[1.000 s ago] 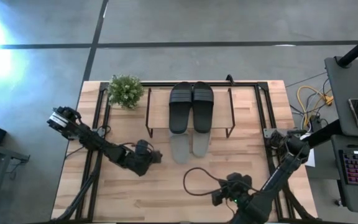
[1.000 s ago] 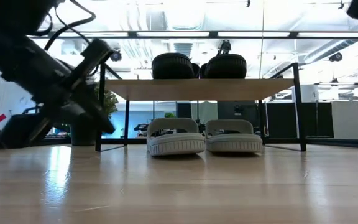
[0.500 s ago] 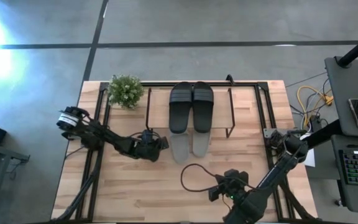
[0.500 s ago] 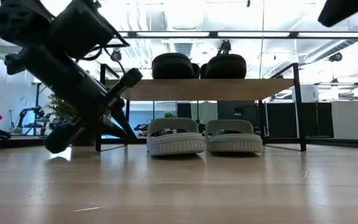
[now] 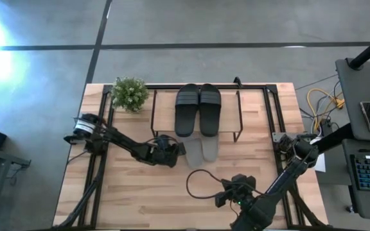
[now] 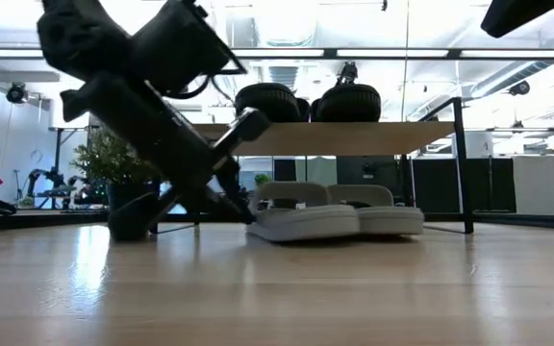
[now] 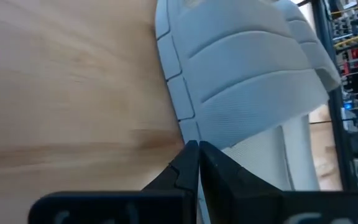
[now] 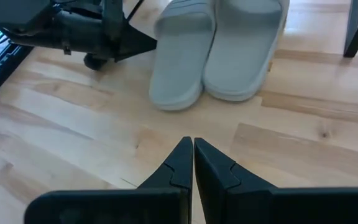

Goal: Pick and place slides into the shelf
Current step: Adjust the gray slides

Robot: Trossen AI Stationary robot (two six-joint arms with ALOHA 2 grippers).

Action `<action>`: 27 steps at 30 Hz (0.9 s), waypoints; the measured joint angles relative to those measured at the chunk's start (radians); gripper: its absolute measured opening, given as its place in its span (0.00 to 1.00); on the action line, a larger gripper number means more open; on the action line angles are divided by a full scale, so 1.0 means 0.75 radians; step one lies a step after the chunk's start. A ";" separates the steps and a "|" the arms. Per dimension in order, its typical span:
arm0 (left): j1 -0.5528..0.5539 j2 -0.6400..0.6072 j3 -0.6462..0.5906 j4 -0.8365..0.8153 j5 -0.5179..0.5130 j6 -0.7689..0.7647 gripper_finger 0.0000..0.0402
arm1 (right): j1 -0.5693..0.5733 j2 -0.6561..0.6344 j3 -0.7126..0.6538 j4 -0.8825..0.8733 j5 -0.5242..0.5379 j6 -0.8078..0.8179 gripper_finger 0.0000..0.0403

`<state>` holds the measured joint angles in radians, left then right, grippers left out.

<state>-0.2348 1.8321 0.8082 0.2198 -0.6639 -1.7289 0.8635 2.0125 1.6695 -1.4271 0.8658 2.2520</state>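
Note:
Two black slides point(image 5: 198, 109) lie side by side on the shelf's light wood top board point(image 5: 164, 117). Two pale grey-green slides point(image 5: 202, 151) lie sole down on the table under the shelf point(image 6: 354, 137), their near ends sticking out toward the near edge. My left gripper point(image 5: 181, 150) is shut, low at the table, against the left side of the left pale slide point(image 7: 247, 68). My right gripper point(image 8: 193, 147) is shut and waits near the table's near edge, pointing at the pale pair point(image 8: 219, 50). My left gripper pushes with its shut fingertips point(image 7: 186, 160) against the outer left edge of the left pale slide's sole point(image 7: 188, 123), about level with the strap. The fingers come from the table's left, slanting down. The slide lies flat on the table, against its mate.
A small potted plant point(image 5: 130, 94) stands at the far left corner, beside the shelf. A black cable point(image 5: 201, 181) loops in the air in front of my right arm. Black frame rails point(image 5: 101, 128) run along the table's left and right sides.
My left gripper has moved toward the table's right and down to the tabletop, reaching the left pale slide's side. Both pale slides have slid a little toward the table's right. The fingers have stayed shut.

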 joint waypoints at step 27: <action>-0.585 -0.781 -0.035 -0.783 -0.175 0.310 0.00 | -0.430 -0.231 -0.690 0.555 -0.644 -0.251 0.02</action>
<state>-0.6735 1.2461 0.7822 -0.3674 -0.7949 -1.4963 0.5413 1.8390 1.1518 -1.0106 0.3828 2.0638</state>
